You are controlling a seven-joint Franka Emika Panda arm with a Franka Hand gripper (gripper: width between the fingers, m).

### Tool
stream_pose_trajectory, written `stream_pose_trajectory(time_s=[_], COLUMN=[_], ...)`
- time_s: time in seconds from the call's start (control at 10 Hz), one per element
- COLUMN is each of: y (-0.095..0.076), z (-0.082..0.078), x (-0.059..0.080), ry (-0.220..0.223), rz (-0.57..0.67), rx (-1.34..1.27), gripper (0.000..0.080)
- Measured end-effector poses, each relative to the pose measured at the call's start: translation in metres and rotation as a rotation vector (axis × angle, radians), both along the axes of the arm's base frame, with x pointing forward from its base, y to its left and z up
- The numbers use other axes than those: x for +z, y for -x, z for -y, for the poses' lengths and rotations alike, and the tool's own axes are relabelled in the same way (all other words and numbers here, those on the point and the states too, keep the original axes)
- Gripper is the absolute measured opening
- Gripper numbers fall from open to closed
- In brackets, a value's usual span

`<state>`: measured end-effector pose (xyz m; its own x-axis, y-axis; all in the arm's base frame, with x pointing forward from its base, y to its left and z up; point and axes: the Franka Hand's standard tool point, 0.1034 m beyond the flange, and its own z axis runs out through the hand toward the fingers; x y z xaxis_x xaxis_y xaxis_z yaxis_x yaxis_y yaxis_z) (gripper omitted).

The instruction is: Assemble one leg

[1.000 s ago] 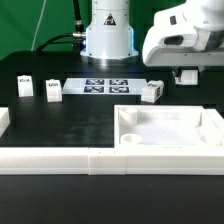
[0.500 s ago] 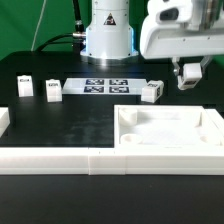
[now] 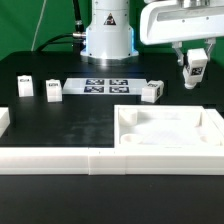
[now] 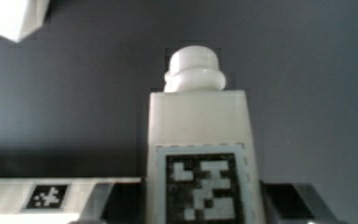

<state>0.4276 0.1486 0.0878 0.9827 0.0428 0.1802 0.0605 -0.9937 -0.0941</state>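
My gripper (image 3: 196, 70) is shut on a leg (image 3: 197, 66), a small white block with a black-and-white tag, and holds it in the air above the table at the exterior view's right. In the wrist view the leg (image 4: 202, 130) stands between my dark fingers (image 4: 115, 203), tag facing the camera and a rounded peg on its far end. Three more legs (image 3: 24, 87), (image 3: 53, 91), (image 3: 151, 93) lie on the black table. The large white tray-like part (image 3: 205, 138) with round holes lies below and in front of the gripper.
The marker board (image 3: 105, 86) lies flat between the loose legs. A long white rail (image 3: 60, 160) runs along the front, and a white block (image 3: 4, 121) sits at the left edge. The arm's base (image 3: 107, 35) stands at the back.
The gripper has risen and shifted toward the exterior view's right, carrying the leg up off the table. The other parts have not moved.
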Motion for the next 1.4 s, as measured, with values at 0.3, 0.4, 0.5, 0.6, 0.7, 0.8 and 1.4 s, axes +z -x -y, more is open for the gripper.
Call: stream_pose_trajectory(time_s=[0.3,0.4,0.5,0.6,0.7,0.8,1.4], y=[-0.007,-0.018,-0.028,-0.04,-0.05,-0.06,-0.047], z=[0.005,0.013,0.019,0.023,0.023,0.021,0.035], x=[-0.002,0.001,0.005,0.01,0.013,0.016,-0.013], ry=[0.012,0.023,0.028,0.031,0.029,0.025,0.032], rz=[0.016,0.032,0.049,0.064,0.071,0.101,0.25], rx=[0.058,0.092,0.111,0.129,0.128,0.123,0.116], gripper=[0.029,0.029,0.029,0.029,0.029,0.029,0.029])
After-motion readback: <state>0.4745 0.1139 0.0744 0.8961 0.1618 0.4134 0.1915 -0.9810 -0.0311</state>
